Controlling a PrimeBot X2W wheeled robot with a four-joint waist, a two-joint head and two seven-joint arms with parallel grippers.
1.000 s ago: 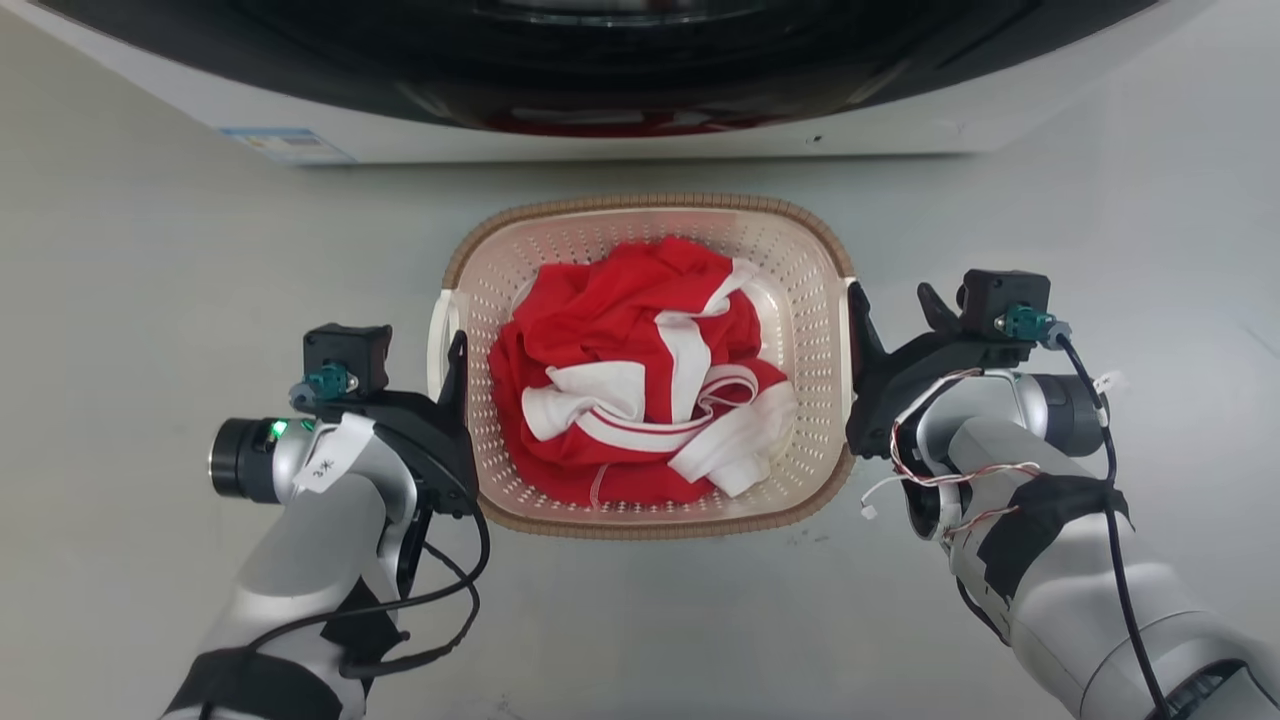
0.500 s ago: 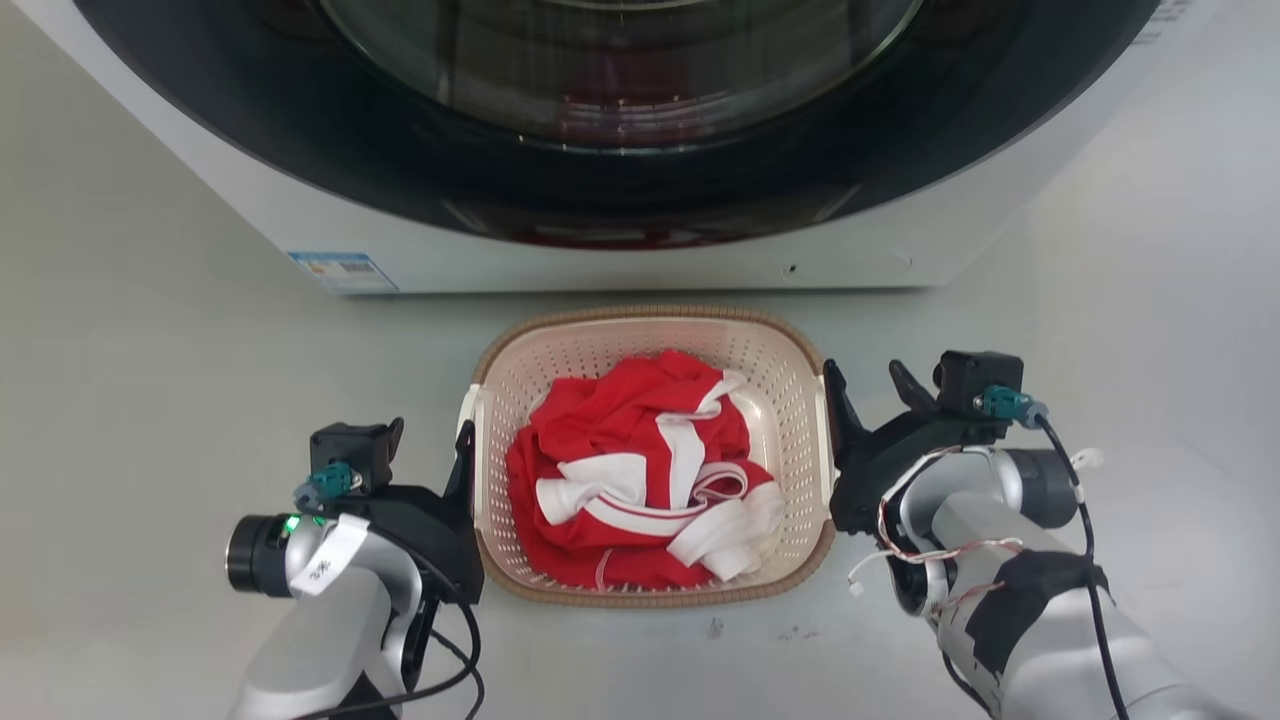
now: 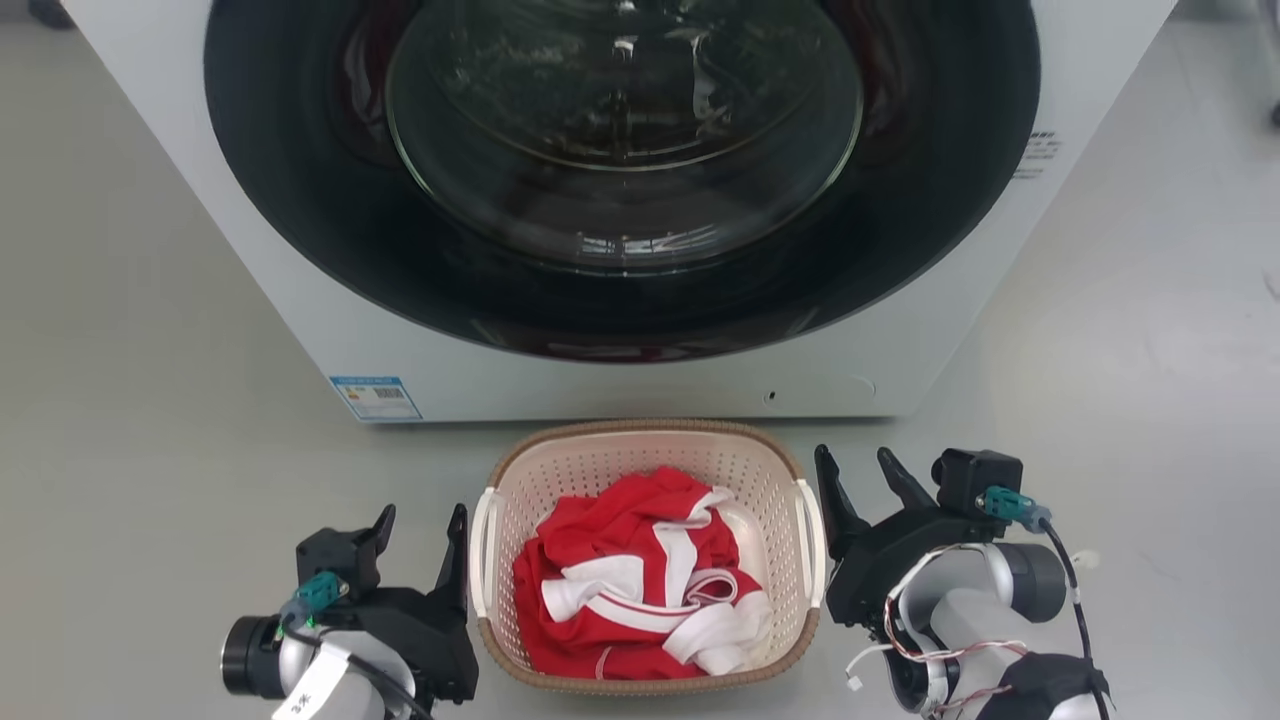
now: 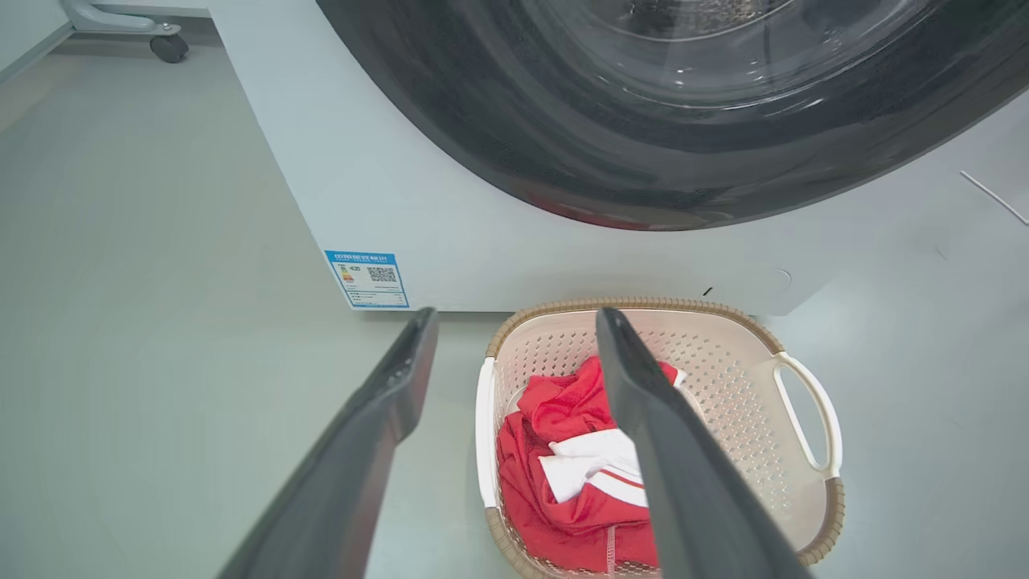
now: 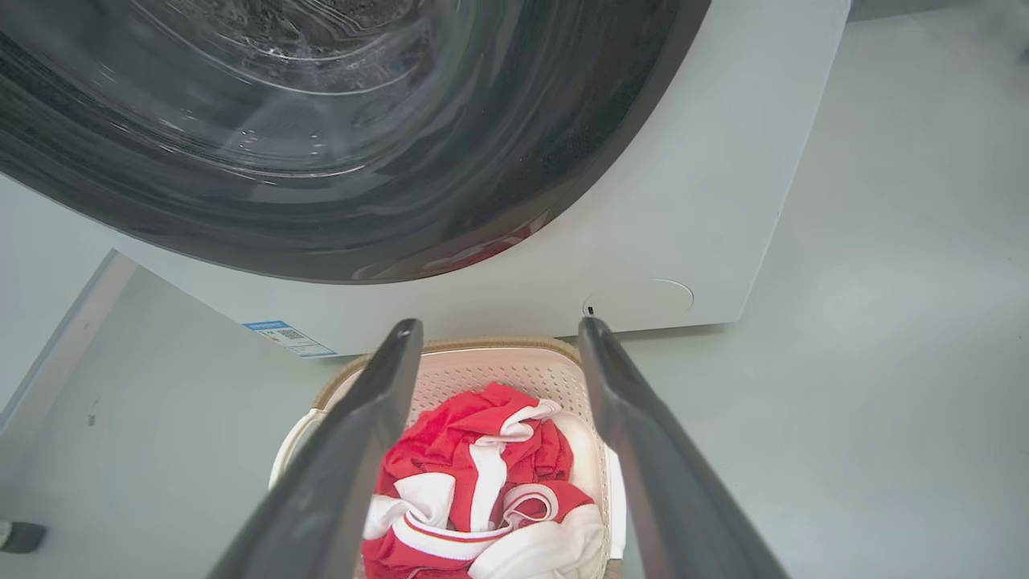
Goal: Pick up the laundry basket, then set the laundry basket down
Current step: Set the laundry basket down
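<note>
Laundry basket [image 3: 640,432], holding red and white clothes [image 3: 640,590], sits on the floor [image 3: 150,400] just in front of the washing machine [image 3: 900,330], its long axis running side to side between the arms. Going left to right, the left gripper [image 3: 421,520] stands spread and empty just beside the left handle [image 3: 482,550], and the right gripper [image 3: 853,460] stands likewise beside the right handle [image 3: 812,540]. Neither arm looks nearer, so a lift would probably need both to move inward along that axis together.

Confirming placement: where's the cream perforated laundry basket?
Head view, lower centre: the cream laundry basket on grey floor before the white washing machine, between left gripper and right gripper.
</note>
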